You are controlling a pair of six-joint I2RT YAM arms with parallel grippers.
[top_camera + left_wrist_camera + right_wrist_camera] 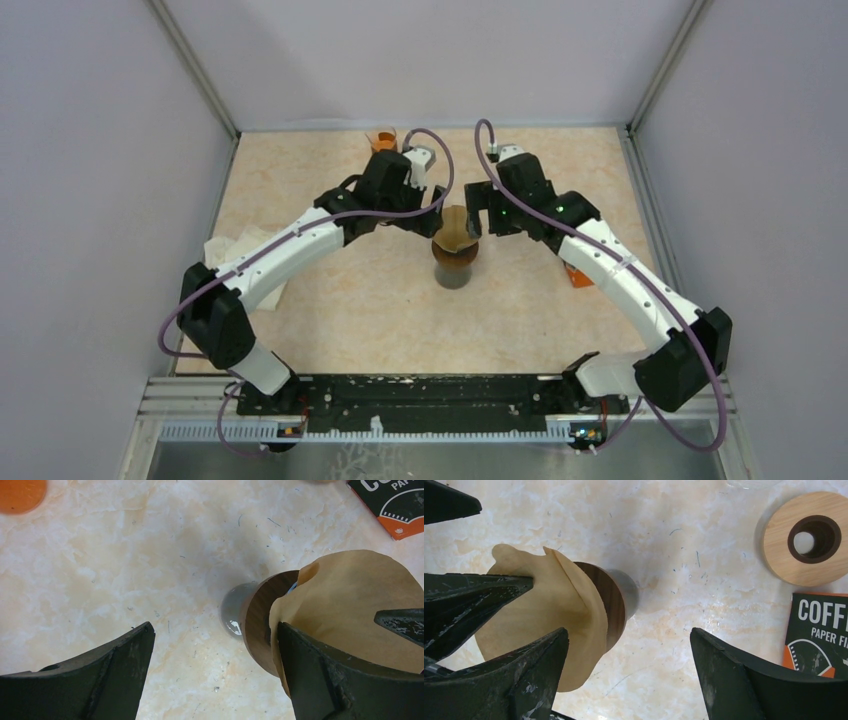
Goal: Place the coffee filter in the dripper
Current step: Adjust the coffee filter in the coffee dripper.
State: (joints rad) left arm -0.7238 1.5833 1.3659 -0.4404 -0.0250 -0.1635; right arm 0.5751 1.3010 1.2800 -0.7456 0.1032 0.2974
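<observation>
The dripper (457, 268) stands mid-table, with a dark wooden collar (257, 622) over a grey base (232, 607). The brown paper coffee filter (455, 232) sits in its top, its edge flaring wide above the collar. My left gripper (430, 215) is open just left of it; in the left wrist view the gripper (215, 627) has one finger (320, 665) over the filter (350, 595) and the other over bare table. My right gripper (483, 215) is open just right of it; in the right wrist view the gripper (629, 632) has one finger (531, 670) against the filter (549, 600). Neither gripper is shut on the paper.
A round wooden ring with a hole (809, 537) and a black-and-orange filter box (819, 630) lie to the right of the dripper. An orange object (385, 138) stands at the back. A white cloth (235, 255) lies by the left wall.
</observation>
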